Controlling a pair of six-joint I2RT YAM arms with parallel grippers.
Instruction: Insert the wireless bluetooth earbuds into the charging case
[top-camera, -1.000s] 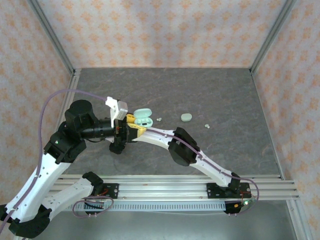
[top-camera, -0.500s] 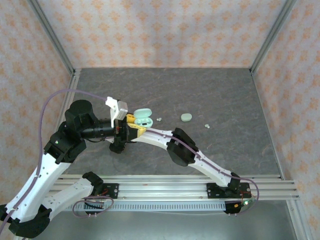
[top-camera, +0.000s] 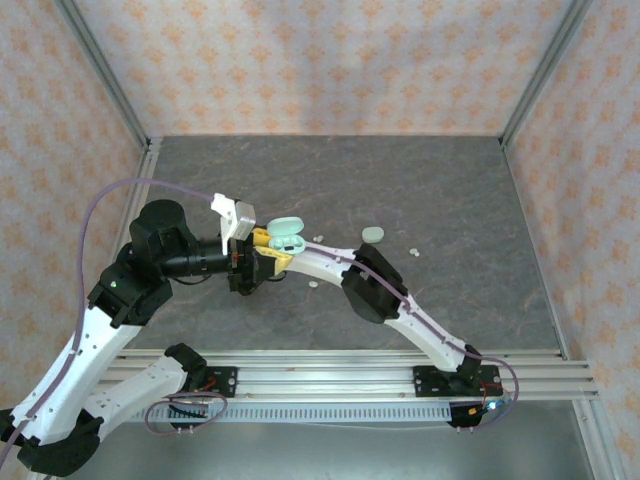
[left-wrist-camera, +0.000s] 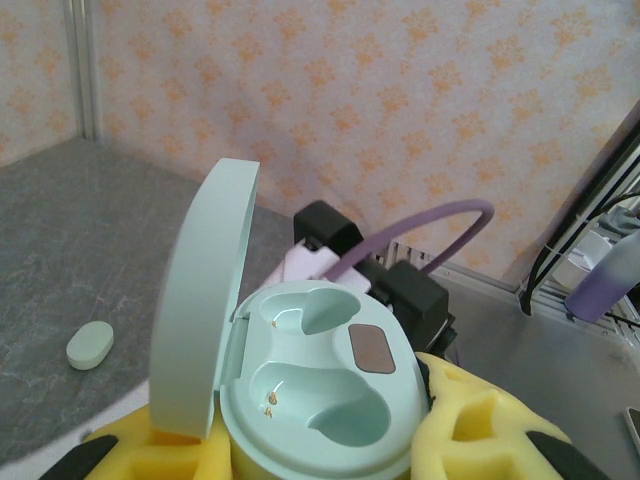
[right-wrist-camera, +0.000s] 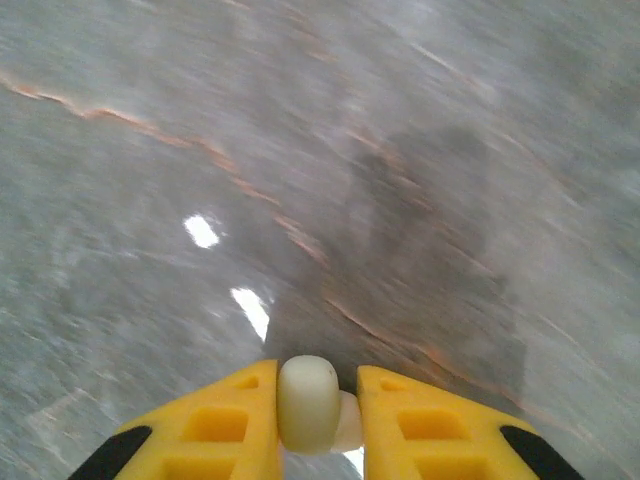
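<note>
1. Beyond the right fingers (right-wrist-camera: 395, 425), the table (right-wrist-camera: 400, 150) is all blur.
2. The bud (right-wrist-camera: 307, 403) between them is just above the bottom edge.
3. The underside of the case (left-wrist-camera: 320, 400) is hidden between the left fingers (left-wrist-camera: 480, 425).
4. From above, the pale specks (top-camera: 415, 252) right of the fingers are too small to make out.

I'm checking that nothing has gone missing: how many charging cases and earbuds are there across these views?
Charging cases: 2 (open one, closed one)
Earbuds: 4 (one in the right gripper, three loose specks)
Total: 6
</note>
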